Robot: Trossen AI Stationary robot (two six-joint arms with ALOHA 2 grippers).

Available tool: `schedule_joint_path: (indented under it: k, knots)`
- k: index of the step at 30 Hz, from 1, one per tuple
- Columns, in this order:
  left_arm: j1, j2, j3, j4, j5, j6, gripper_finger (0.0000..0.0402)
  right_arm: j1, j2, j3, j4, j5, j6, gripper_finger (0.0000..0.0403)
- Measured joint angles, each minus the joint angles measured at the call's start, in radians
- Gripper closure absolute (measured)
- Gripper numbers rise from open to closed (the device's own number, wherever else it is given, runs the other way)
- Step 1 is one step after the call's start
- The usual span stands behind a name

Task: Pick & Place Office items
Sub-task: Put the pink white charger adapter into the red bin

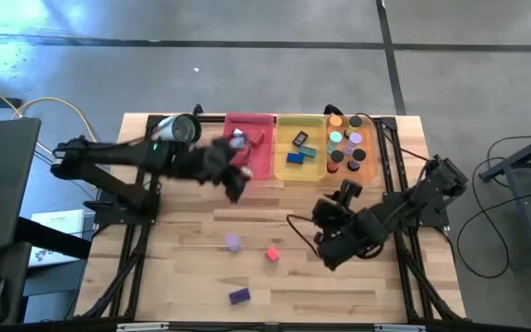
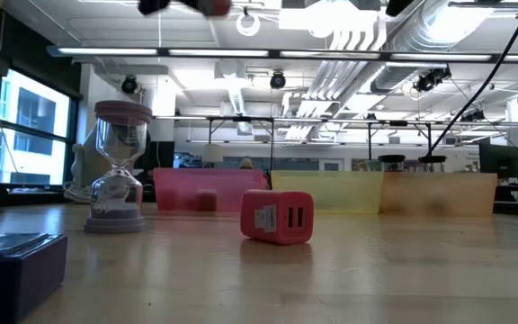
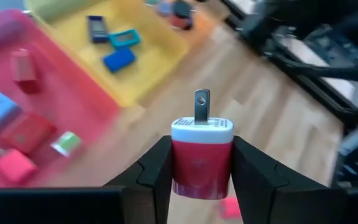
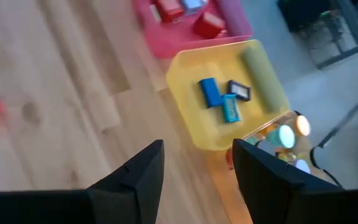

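A red plug-in charger point(image 3: 201, 158), prong pointing outward, is held between the closed fingers of the left gripper point(image 3: 201, 163) beside the pink tray point(image 1: 258, 148), while the right gripper point(image 4: 194, 163), parted and empty, is kept nearer the yellow tray point(image 4: 191, 127).

Low view: purple block point(image 2: 12, 261) cut off by the left edge; both grippers mostly out of frame above. Trays' contents hidden behind their walls. Left wrist view: red charger point(image 3: 201, 158) has its lower end hidden betw. the fingers point(image 3: 157, 171); pink tray point(image 3: 55, 106) pieces blurred. Orange tray point(image 1: 365, 166) discs told apart by lid colour.
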Motion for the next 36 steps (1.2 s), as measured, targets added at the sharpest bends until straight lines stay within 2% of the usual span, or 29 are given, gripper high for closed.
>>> schedule_joint_path:
  k: [7,10,13,20,26,36]
  knots:
    - [0.339,0.073,0.000,-0.006,0.278,0.191,0.0282,-0.086,0.000,0.000,0.001,0.058,0.000,0.0225]
    - [0.444,0.125,0.000,-0.006,0.357,0.243,0.0282,-0.133,0.000,0.000,0.002,0.064,-0.012,0.0225]
    - [0.508,0.194,0.000,-0.004,0.372,0.252,0.0282,-0.173,0.000,0.000,0.002,0.065,-0.037,0.0225]
    - [0.537,0.365,0.000,0.015,0.403,0.343,0.0282,-0.243,0.000,-0.045,0.008,0.066,-0.061,0.0225]
    - [0.537,0.508,0.000,0.099,0.437,0.371,0.0280,-0.291,-0.005,-0.085,0.026,0.052,-0.060,0.0225]
    - [0.544,0.568,-0.001,0.122,0.439,0.362,0.0269,-0.312,-0.006,-0.088,0.031,0.034,-0.087,0.0225]
